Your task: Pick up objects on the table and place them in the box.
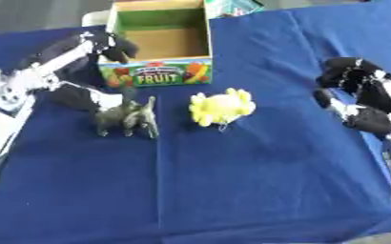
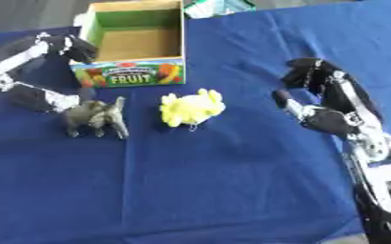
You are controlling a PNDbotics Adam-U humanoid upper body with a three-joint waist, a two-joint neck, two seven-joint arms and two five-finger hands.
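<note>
1. We see a table [image 1: 257,190] covered in blue cloth, with an open cardboard box [image 1: 159,45] standing near its far edge, left of centre; the front panel is printed with fruit pictures and the word FRUIT, and what we can see of its inside holds nothing.
2. Just in front of the box, toward the table's left side, a grey toy animal [image 1: 128,117] stands upright on its legs.
3. Beside it to the right, a little apart, lies a yellow soft toy [image 1: 221,106]; both sit roughly midway between the far and near edges.
4. Our left hand [image 1: 88,71] comes in from the left edge and brackets the box's near left corner: upper fingers curl by the box's left wall, while the lower part reaches toward the grey toy's back. We cannot tell whether it touches the toy, and it has hold of nothing that we can see.
5. Our right hand [image 2: 320,102] hovers near the right edge, well apart from both toys, fingers curled and empty.
6. Behind the box, at the far edge, something green and white [image 1: 232,6] pokes into view.
7. The near half of the cloth is bare, and a wide bare strip separates the yellow toy from the right hand.
</note>
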